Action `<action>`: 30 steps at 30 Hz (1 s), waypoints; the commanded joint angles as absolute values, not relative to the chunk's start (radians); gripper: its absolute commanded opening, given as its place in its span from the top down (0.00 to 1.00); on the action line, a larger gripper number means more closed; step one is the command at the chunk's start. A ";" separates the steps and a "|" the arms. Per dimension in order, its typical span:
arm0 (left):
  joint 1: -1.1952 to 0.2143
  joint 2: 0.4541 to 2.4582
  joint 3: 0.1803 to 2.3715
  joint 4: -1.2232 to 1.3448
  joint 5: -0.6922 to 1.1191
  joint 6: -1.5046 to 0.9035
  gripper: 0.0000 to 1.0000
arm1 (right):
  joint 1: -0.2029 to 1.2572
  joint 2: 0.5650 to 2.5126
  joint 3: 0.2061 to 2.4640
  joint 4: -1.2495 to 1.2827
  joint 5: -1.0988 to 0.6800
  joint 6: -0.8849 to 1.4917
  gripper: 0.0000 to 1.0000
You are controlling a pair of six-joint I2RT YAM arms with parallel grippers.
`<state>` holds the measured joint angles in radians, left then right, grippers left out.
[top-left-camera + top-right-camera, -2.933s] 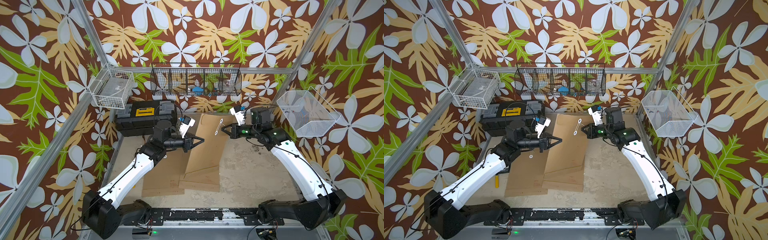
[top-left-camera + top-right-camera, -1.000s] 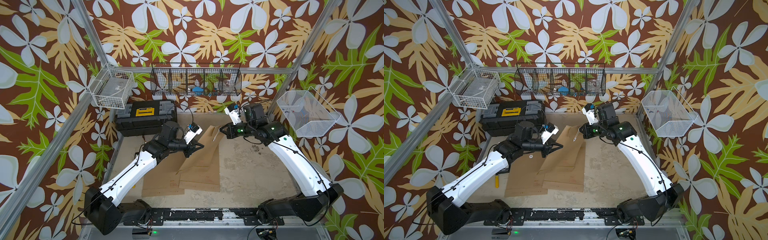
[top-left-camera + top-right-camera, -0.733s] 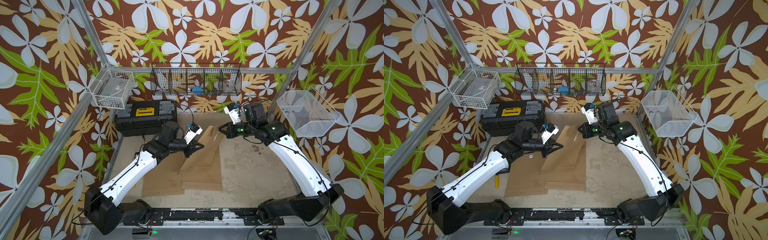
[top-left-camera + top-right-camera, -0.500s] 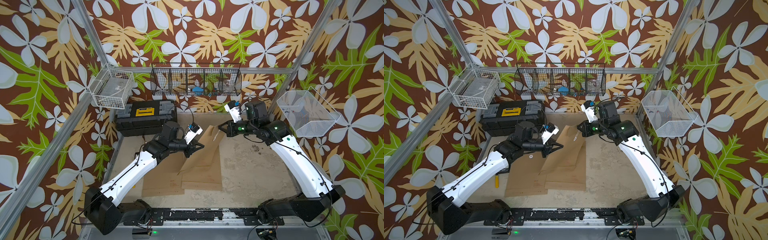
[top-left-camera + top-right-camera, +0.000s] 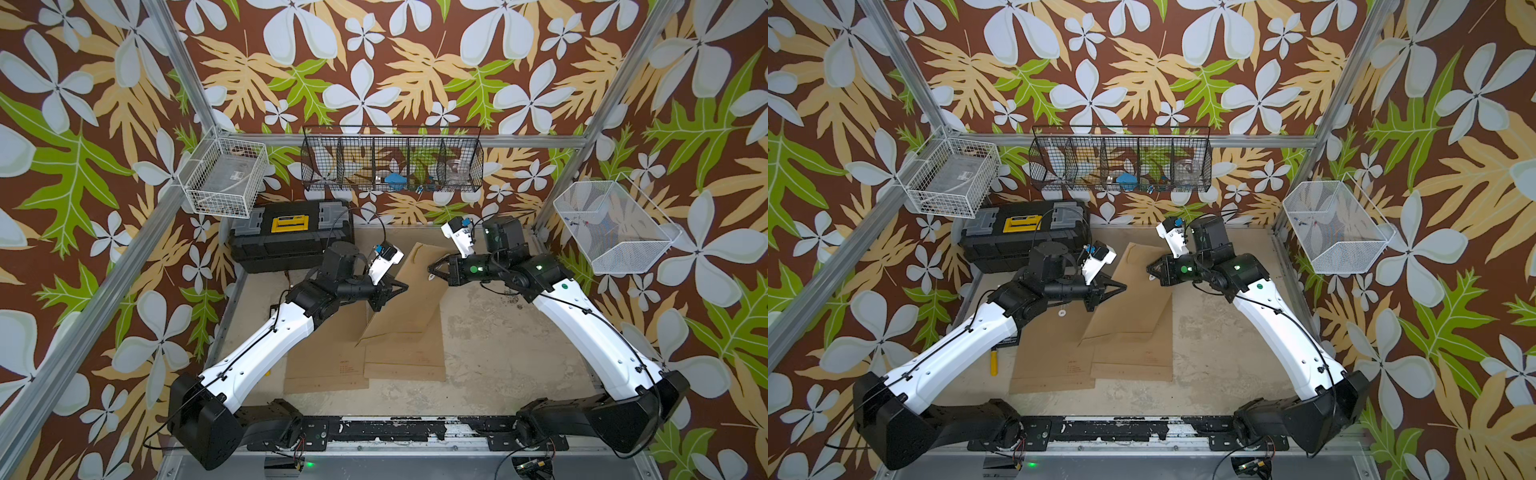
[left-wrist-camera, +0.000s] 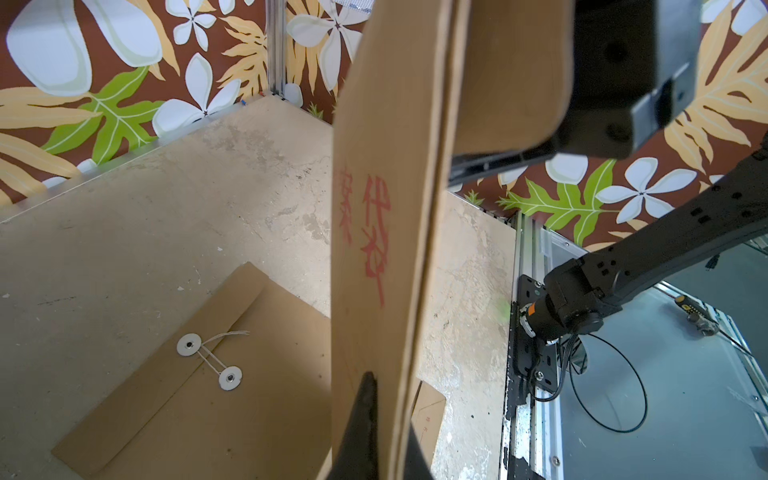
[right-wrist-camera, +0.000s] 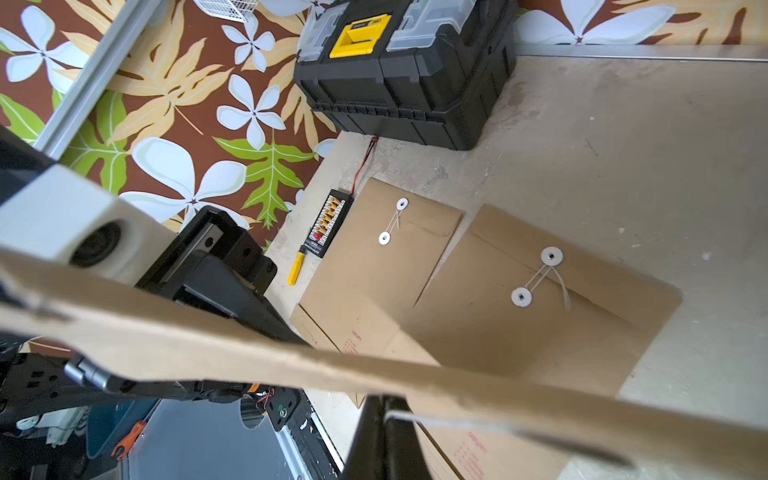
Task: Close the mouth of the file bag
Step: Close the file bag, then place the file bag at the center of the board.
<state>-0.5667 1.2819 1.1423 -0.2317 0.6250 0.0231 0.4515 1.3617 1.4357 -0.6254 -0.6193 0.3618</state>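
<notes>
Top views both show a black toolbox (image 5: 291, 245) at the back left of the table (image 5: 498, 332). Next to it, the left gripper (image 5: 402, 286) is pinched tight on the left side of the brown file bag (image 5: 409, 307). The file bag is lifted up in the middle of the table. It is tilted over two other bags (image 5: 328, 365) that lie flat. The left wrist view shows red writing (image 6: 365, 232) on the file bag and a black finger (image 6: 365, 415) pressed on its edge. To the right, the right gripper (image 5: 431, 271) is pinched tight on the file bag's thin white string. A white wire basket (image 5: 615, 228) hangs on the right wall.
</notes>
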 commanded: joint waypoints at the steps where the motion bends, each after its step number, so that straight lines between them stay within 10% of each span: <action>1: -0.566 1.279 1.140 -0.140 0.602 -0.038 1.00 | 0.453 1.332 1.373 -0.497 -0.729 0.423 1.00; 19: -0.538 1.272 1.119 -0.047 0.630 -0.159 1.00 | 0.247 1.210 1.304 -0.490 -0.795 0.438 0.68; 26: -0.557 1.372 0.846 0.846 0.698 -0.996 1.00 | 0.149 1.222 1.402 -0.445 -0.582 0.521 0.63; 30: -0.593 1.502 0.883 0.890 0.641 -1.082 1.00 | 0.149 1.234 1.448 -0.439 -0.495 0.515 0.61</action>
<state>-0.5743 1.4498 0.8600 0.6270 0.6579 -0.8726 0.1509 1.2274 1.4300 -0.4648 -0.5922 0.5030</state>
